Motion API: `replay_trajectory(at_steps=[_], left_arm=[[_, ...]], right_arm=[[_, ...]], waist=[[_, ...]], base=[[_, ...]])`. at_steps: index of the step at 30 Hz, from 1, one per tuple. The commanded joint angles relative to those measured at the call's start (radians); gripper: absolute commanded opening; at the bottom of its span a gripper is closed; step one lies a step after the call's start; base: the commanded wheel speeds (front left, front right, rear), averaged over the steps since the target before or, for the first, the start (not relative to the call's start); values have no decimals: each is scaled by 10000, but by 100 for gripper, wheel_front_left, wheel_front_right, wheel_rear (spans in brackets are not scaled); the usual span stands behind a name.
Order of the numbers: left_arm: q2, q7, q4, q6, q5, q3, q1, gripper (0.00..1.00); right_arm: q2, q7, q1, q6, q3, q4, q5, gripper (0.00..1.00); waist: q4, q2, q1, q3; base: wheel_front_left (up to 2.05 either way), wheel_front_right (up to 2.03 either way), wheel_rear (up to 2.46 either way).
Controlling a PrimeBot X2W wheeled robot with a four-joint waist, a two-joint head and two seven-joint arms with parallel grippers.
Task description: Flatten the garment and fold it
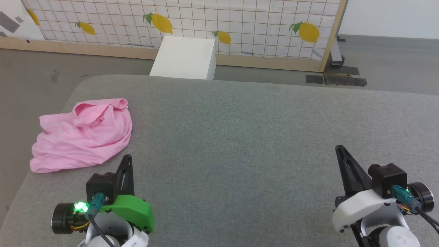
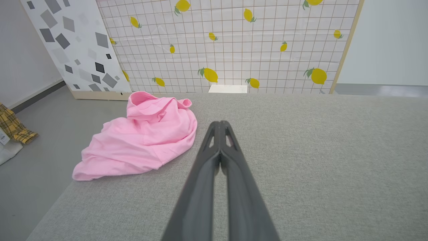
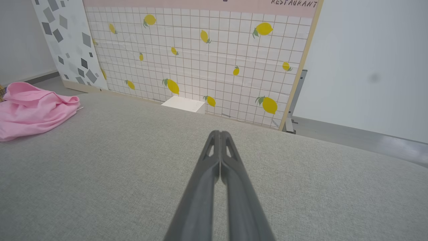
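grey fabric table (image 1: 260, 144), crumpled pink garment (image 1: 82, 137) at its left edge

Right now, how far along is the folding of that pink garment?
Nothing looks done: the garment lies crumpled near the left edge of the grey surface. Nothing is in hand: left gripper and right gripper are shut, empty, clear of it. Flattening and folding both remain.

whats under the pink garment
The garment lies bunched on the grey fabric surface, near its left edge. Whether anything else sits beneath its folds cannot be seen.
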Motion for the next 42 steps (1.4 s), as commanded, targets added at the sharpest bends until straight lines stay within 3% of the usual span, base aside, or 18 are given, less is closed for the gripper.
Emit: replay_trajectory(at_steps=[1,26,27,28,29,42], left_arm=[[-30,14,-28,66,129,37,127,0],[-30,14,-28,66,129,37,127,0],[0,-1,2,1,-7,-4,-2,100],[0,-2,2,2,-28,-14,-4,0],[0,-8,4,7,-61,-35,-6,100],[8,-265,187,216,-323,-280,-124,100]], right_arm=[[26,1,157,-15,16,-51,-62,0],[26,1,157,-15,16,-51,-62,0],[0,0,-2,0,0,4,3,100],[-2,-1,-3,2,-2,6,7,0],[-4,-4,-5,2,-5,11,14,100],[-1,-142,-59,0,14,155,175,100]], waist=[[0,0,0,0],[0,0,0,0],[0,0,0,0],[0,0,0,0],[0,0,0,0],[129,0,0,1]], base=[[0,0,0],[0,0,0],[0,0,0],[0,0,0],[0,0,0],[0,0,0]])
